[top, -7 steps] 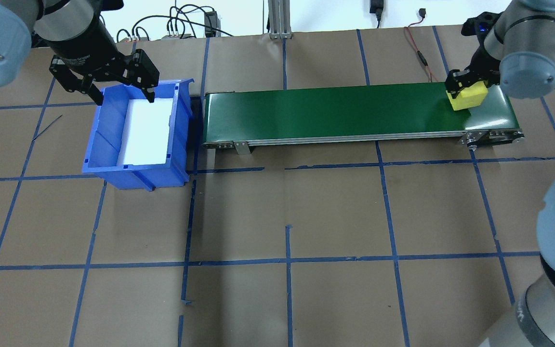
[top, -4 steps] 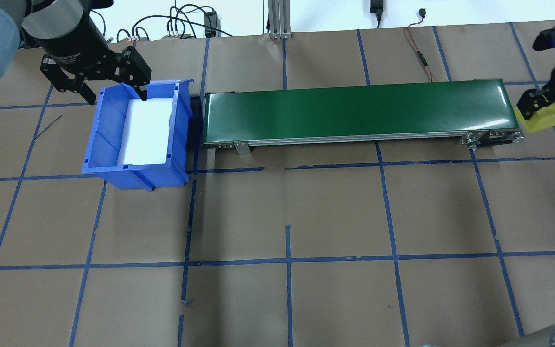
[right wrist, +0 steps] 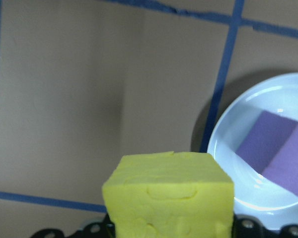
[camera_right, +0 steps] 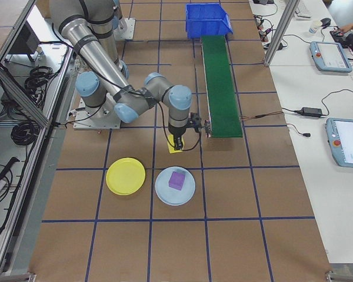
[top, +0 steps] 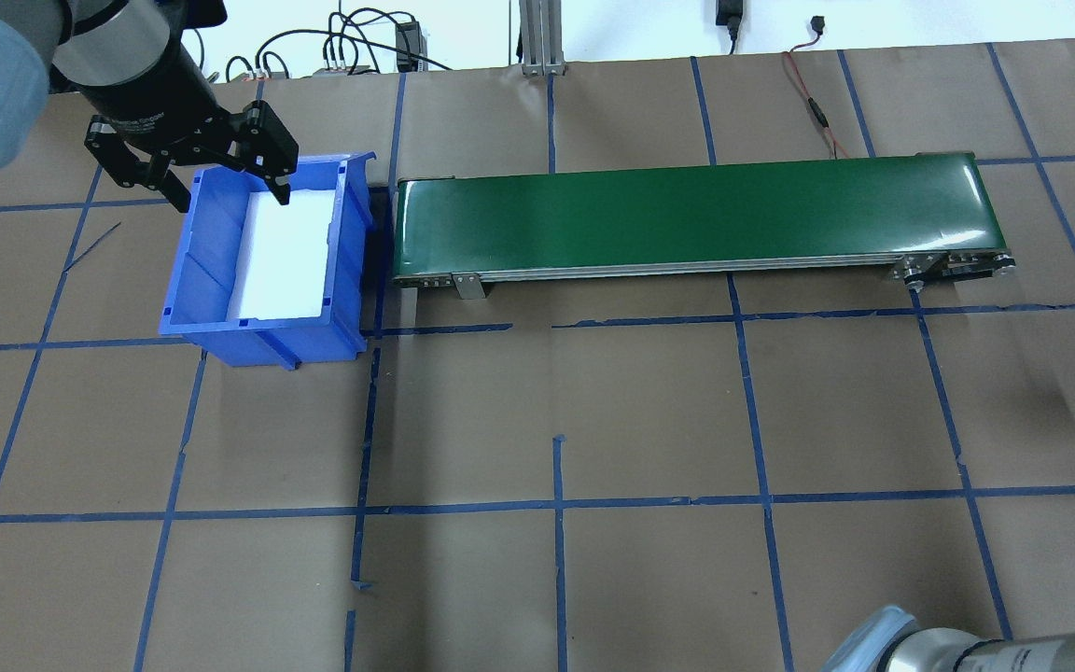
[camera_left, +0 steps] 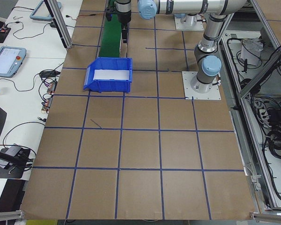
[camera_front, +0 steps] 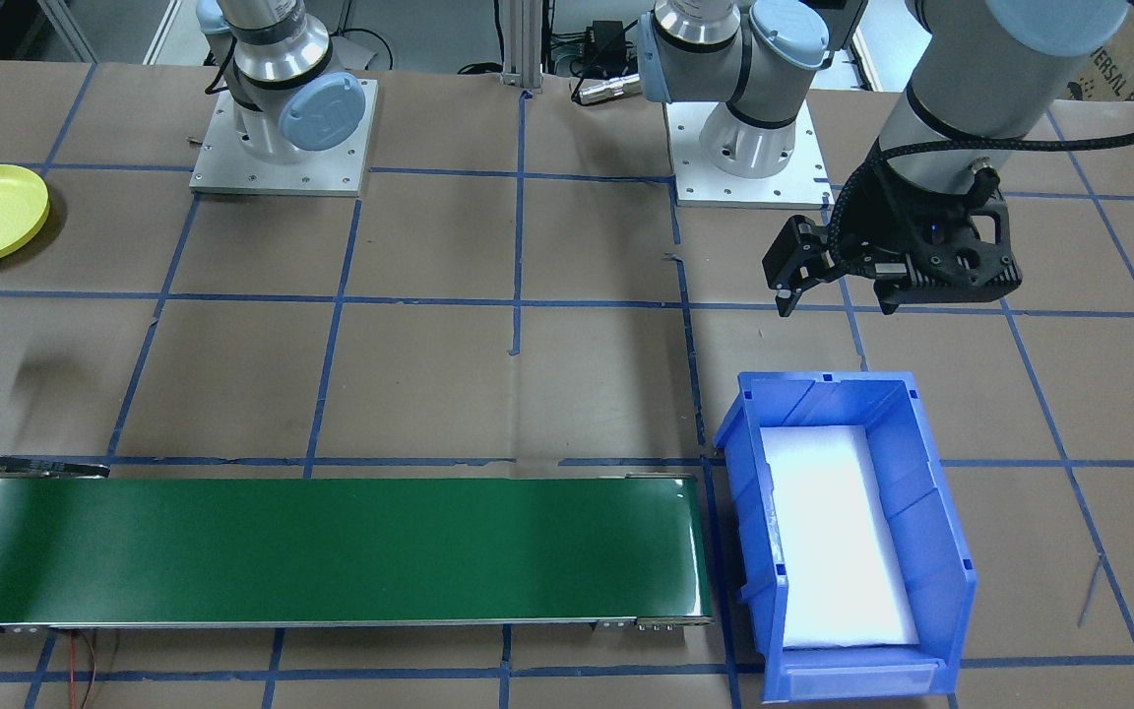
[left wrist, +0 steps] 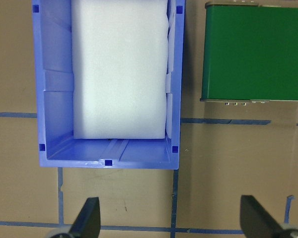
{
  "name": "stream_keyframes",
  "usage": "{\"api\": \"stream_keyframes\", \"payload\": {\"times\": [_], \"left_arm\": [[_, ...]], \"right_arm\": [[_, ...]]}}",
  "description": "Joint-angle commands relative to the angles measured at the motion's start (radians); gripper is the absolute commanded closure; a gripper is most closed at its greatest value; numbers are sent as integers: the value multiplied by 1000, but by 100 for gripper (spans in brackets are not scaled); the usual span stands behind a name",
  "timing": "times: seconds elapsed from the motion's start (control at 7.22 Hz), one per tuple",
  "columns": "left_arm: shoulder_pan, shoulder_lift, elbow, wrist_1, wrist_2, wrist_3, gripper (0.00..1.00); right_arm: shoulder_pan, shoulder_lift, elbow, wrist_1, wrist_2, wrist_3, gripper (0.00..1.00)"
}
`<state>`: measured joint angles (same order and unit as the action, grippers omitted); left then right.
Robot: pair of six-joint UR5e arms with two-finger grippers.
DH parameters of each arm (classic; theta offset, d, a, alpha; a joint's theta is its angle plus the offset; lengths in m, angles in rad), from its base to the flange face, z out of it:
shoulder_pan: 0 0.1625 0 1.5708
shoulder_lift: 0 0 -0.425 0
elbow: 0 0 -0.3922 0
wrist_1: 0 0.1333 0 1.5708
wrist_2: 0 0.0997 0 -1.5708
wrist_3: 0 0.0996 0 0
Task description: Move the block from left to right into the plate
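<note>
Two arms: mine; my right gripper (camera_right: 180, 143) carries the load and my left gripper (top: 190, 177) stands idle.
Right jaws: closed on the yellow block (right wrist: 169, 193); the right wrist view shows it filling the space between them, lifted clear of the table.
Left jaws: spread wide and holding nothing, hanging over the rim at one end of the blue bin (top: 262, 257), which shows only a white foam pad (left wrist: 120, 69) inside.
Block's place: in the air just off the end of the green conveyor belt (camera_right: 219, 82), over bare brown paper, not yet above any plate.
Yellow plate: (camera_right: 126, 175) lies on the table near the block, on the side toward my bases, with nothing in it.
Light blue plate: (camera_right: 188, 194) sits just beside the yellow one and already holds a purple block (camera_right: 176, 180).
Step in hand: as I judge it, the carry from belt to plate; the pickup is done, the release is not.
Next move: I should swing my right wrist over the middle of the yellow plate, passing beside the blue one, come down low, then let my jaws part.
Caution: the two plates sit close, so I must centre well inside the yellow rim before letting go.
</note>
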<state>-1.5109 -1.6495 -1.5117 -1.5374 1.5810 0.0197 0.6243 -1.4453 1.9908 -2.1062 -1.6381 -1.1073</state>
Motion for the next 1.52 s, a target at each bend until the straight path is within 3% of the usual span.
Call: {"api": "stream_keyframes", "payload": {"times": [0.0, 0.42, 0.55, 0.69, 0.97, 1.11, 1.25, 1.39], "left_arm": [[-2, 0, -1, -3, -2, 0, 0], [-11, 0, -5, 8, -16, 9, 0], [-11, -1, -5, 8, -16, 11, 0], [-11, -1, -5, 8, -15, 11, 0], [-11, -1, -5, 10, -10, 12, 0], [-11, -1, -5, 10, -10, 11, 0], [-11, -1, -5, 8, -10, 11, 0], [-11, -1, -5, 10, -12, 11, 0]], "right_arm": [[-234, -3, 32, 11, 30, -91, 67], [-337, 0, 130, -8, 23, -135, 66], [-362, 0, 126, -6, 24, -137, 48], [-365, 12, 125, -5, 20, -135, 0], [-374, 2, 102, 49, 26, -135, 0], [-353, -30, 23, 143, 21, -114, 0], [-297, -58, -77, 293, 32, -95, 0], [-178, -60, -143, 342, 35, -45, 0]]}}
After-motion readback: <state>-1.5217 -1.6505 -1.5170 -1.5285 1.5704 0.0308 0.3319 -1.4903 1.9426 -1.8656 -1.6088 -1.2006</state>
